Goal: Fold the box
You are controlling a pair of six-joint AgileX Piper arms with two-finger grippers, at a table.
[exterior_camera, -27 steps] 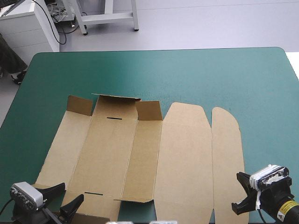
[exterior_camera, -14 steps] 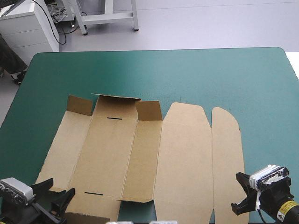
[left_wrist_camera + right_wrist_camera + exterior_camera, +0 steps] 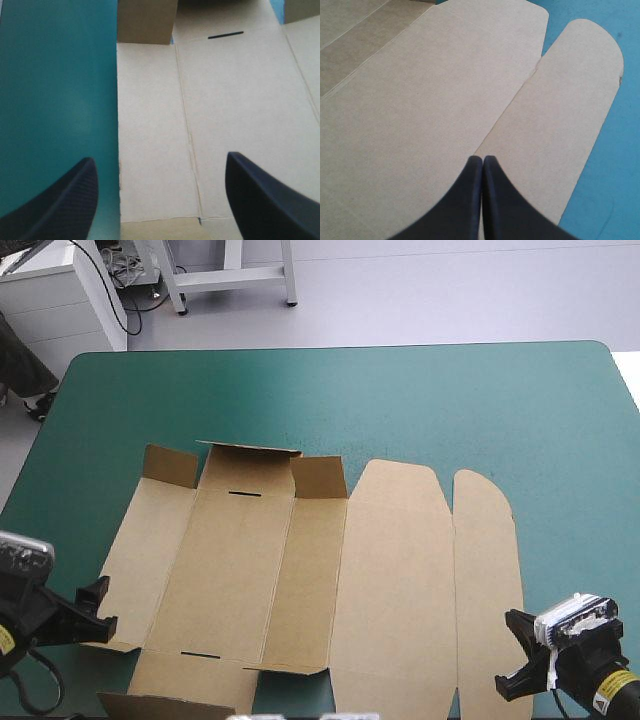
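The brown box [image 3: 300, 570] lies as a flat cut sheet in the middle of the table. Its short far flaps [image 3: 250, 452] stand raised, and two rounded panels [image 3: 485, 570] lie flat on its right. My left gripper [image 3: 98, 606] is open at the sheet's near left corner. In the left wrist view its fingers [image 3: 159, 157] straddle the left side panel [image 3: 150, 115] and the sheet's left edge, with nothing between them. My right gripper [image 3: 510, 652] is shut near the table's front right. In the right wrist view it [image 3: 482, 161] points over the crease between the rounded panels [image 3: 420, 100].
The teal-green cover [image 3: 400, 400] shows beyond the box toward the far edge and to the right of the narrow rounded panel [image 3: 620, 150]. A near flap [image 3: 185, 685] of the box lies at the table's front edge, its left corner lifted slightly.
My left gripper has swung from the front edge out to the left, now beside the box's near left corner. The right gripper and the box have not moved.
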